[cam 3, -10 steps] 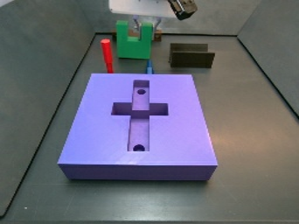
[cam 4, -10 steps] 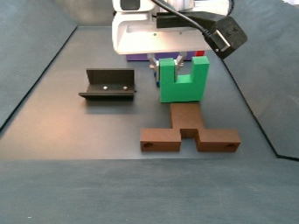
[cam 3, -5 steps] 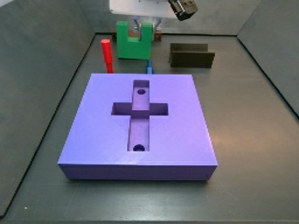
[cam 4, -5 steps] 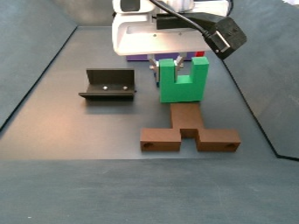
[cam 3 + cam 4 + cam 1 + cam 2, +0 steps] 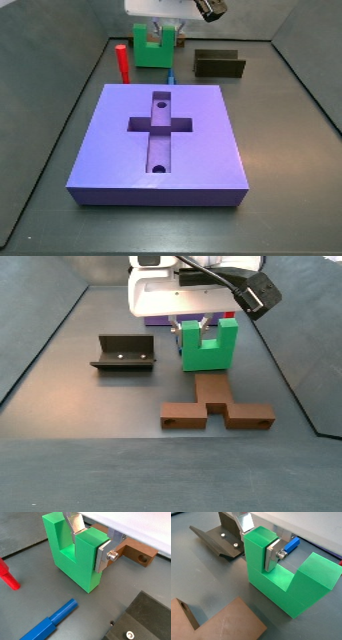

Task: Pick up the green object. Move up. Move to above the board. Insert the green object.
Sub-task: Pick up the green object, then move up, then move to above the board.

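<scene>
gripper (image 5: 92, 543) at top centre of side view, jaws clamped on one prong of green object (image 5: 75, 556); one silver finger (image 5: 273, 556) on prong's outer face, other in notch. green object (image 5: 155, 43) upright behind board (image 5: 160, 140), beside red post (image 5: 122, 62). fixture (image 5: 126, 354) at left, brown piece (image 5: 215, 404) in front.

Bright green object (image 5: 209, 346); purple-blue board (image 5: 159, 141); silver gripper (image 5: 89, 543) at green prong; red post (image 5: 122, 61); brown piece (image 5: 215, 403); blue bar (image 5: 49, 620).
</scene>
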Tool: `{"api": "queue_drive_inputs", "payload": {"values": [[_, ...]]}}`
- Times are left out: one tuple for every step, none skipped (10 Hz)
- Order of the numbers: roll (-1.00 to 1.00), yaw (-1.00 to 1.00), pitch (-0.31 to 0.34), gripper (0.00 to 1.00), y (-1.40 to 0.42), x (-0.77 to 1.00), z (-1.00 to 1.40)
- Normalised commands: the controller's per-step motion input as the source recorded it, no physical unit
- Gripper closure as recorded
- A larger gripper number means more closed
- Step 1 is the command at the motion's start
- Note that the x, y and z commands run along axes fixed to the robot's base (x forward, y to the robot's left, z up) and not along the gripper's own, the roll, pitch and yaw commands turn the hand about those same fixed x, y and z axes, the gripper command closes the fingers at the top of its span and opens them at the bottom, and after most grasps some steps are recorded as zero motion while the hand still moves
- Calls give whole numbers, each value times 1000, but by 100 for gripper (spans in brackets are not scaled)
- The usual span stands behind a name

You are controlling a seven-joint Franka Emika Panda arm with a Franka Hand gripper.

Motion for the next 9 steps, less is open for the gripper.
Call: {"api": "queue_drive_inputs", "payload": {"values": [[0, 0, 0, 100, 0, 0, 0], [0, 0, 0, 100, 0, 0, 0], [0, 0, 0, 100, 0, 0, 833], [-1, 17, 6, 100, -20, -5, 822], [12, 18, 33, 100, -24, -36, 629], [41, 15, 15, 100, -4, -18, 327], [0, 0, 0, 100, 0, 0, 1400], [-1, -4, 36, 100, 4, -15, 1400], [10, -1, 45, 100, 4, -33, 1400]]}}
